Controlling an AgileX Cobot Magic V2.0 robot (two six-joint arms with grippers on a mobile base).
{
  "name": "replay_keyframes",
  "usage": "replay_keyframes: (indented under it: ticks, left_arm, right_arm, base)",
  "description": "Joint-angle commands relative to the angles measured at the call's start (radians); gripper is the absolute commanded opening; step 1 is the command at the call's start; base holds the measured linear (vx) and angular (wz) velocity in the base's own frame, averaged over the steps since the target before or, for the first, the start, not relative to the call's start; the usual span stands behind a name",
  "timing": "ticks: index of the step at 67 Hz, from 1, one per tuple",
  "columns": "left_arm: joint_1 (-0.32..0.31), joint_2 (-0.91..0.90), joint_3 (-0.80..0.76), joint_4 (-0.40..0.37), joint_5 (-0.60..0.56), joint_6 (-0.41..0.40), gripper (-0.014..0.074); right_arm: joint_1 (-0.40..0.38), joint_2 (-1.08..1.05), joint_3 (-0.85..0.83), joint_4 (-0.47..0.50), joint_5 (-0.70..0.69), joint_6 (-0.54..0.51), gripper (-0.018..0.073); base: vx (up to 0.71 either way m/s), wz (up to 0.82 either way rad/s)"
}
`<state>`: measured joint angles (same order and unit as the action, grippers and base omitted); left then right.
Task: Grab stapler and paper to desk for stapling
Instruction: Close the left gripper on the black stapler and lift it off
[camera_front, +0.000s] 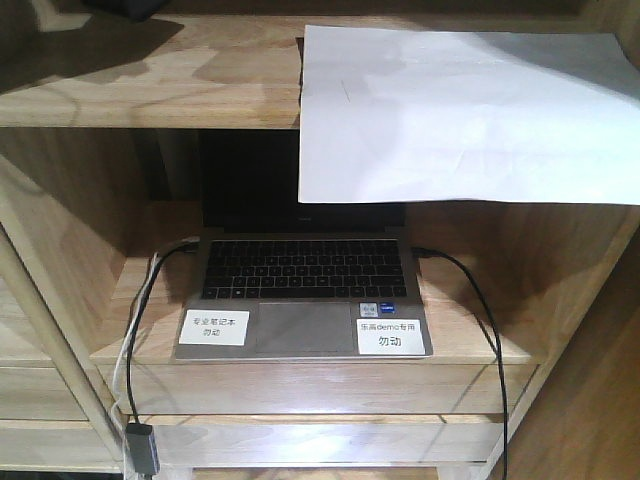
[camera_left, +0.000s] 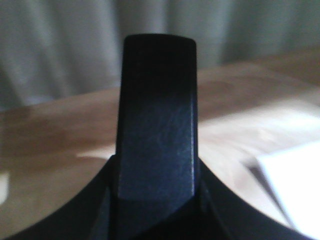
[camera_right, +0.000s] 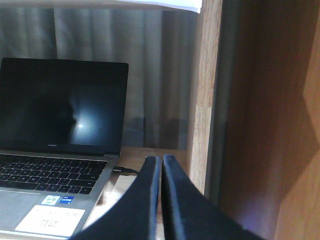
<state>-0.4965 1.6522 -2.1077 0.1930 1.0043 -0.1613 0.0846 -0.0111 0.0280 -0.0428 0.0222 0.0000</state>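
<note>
Paper (camera_front: 460, 110) lies on the right of the top shelf (camera_front: 150, 90) of a wooden unit. Its front edge droops over the lip above an open laptop (camera_front: 300, 290). The right gripper (camera_right: 161, 160) points into the laptop's bay beside the upright (camera_right: 202, 100), fingers pressed together on nothing. The left gripper (camera_left: 157, 100) holds the black stapler, which stands up the middle of its view.

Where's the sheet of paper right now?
In the front-facing view, the paper lies on the upper shelf at the right. Its front part hangs over the shelf edge, just above the open laptop.
</note>
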Motion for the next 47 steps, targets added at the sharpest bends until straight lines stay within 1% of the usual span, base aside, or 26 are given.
replay_keyframes:
  ticks: [1, 5, 10, 17, 27, 40, 47]
  left_arm:
    - [-0.011, -0.134, 0.096, 0.031, -0.175, -0.020, -0.0007]
    - [-0.014, -0.207, 0.190, 0.025, -0.231, -0.021, -0.0007]
    - [-0.014, -0.301, 0.321, 0.000, -0.300, -0.021, -0.0007]
    - [-0.014, -0.423, 0.482, -0.018, -0.359, -0.020, -0.0007]
    - [-0.014, -0.573, 0.663, -0.016, -0.368, -0.012, -0.0007]
    - [-0.014, -0.769, 0.865, -0.034, -0.369, -0.008, -0.0007]
    - [-0.014, -0.871, 0.980, -0.034, -0.368, 0.017, -0.0007]
  right_arm:
    - [-0.002, -0.014, 0.004, -0.008, -0.079, 0.000, -0.0009]
    - [-0.002, -0.014, 0.004, -0.008, -0.079, 0.000, -0.0009]
    - [-0.002, -0.014, 0.004, -0.008, -0.079, 0.000, -0.0009]
    - [-0.002, -0.014, 0.004, -0.008, -0.079, 0.000, -0.0009]
    - [-0.002, -0.014, 0.004, -0.008, -0.079, 0.000, -0.0009]
    - [-0.002, -0.014, 0.004, -0.008, -0.079, 0.000, -0.0009]
    - [-0.002, -0.014, 0.004, -0.008, -0.079, 0.000, -0.0009]
  base:
    - [0.00, 0.00]
    - [0.00, 0.00]
    - [0.00, 0.00]
    - [0.00, 0.00]
    - [0.00, 0.00]
    - [0.00, 0.00]
    - [0.00, 0.00]
